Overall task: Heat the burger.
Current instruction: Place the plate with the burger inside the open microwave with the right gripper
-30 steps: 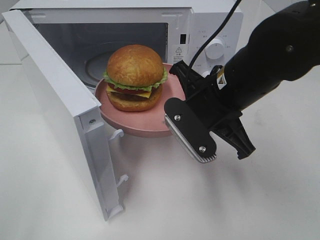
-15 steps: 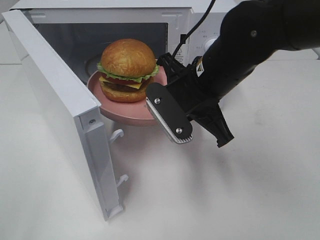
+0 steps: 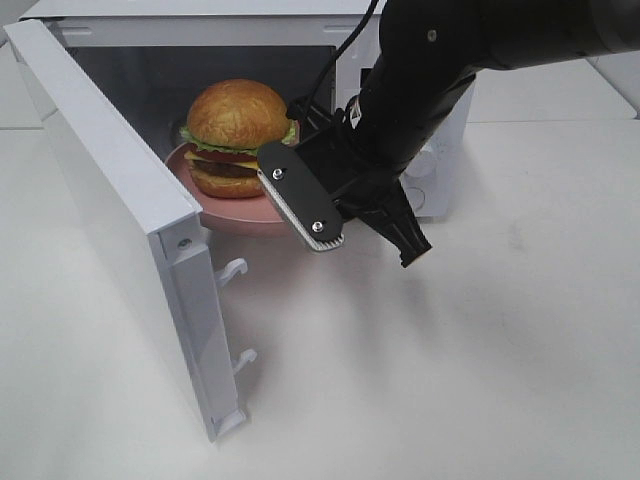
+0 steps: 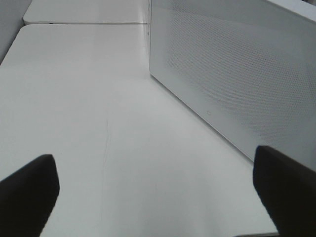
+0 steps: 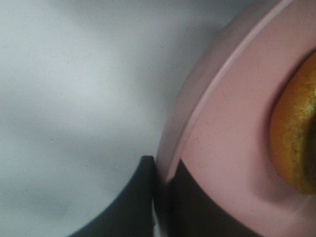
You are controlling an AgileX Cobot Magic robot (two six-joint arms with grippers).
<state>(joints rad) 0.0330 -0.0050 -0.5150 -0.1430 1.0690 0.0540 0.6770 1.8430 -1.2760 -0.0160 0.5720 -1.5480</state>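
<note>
A white microwave (image 3: 200, 30) stands toward the far side of the white table (image 3: 450, 380). Its door (image 3: 110, 190) is swung wide open on the left, with two latch hooks sticking out of its free edge. The dark cavity holds the far part of a round pink plate (image 3: 240, 212). The near part of the plate's rim reaches out past the mouth of the cavity. Whether the plate rests on the cavity floor or hangs just above it cannot be told.

The burger (image 3: 238, 135) sits upright on the plate. Its glossy bun is on top, with lettuce, tomato, cheese and a dark patty stacked beneath. It is narrower than the plate and leaves a band of bare pink around it. It stands in the mouth of the microwave, just inside the door frame.

The right gripper (image 5: 165, 173) reaches in from the right, in front of the control panel. Its fingers (image 5: 133, 207) are closed tight on the plate's near right rim, one on each face of the rim. They grip the plate and do not touch the burger, which lies close by on the pink surface.

The left gripper (image 4: 155, 197) is over bare table beside the dotted outer face of the door (image 4: 237, 74). Its fingers are spread fully apart and hold nothing.
</note>
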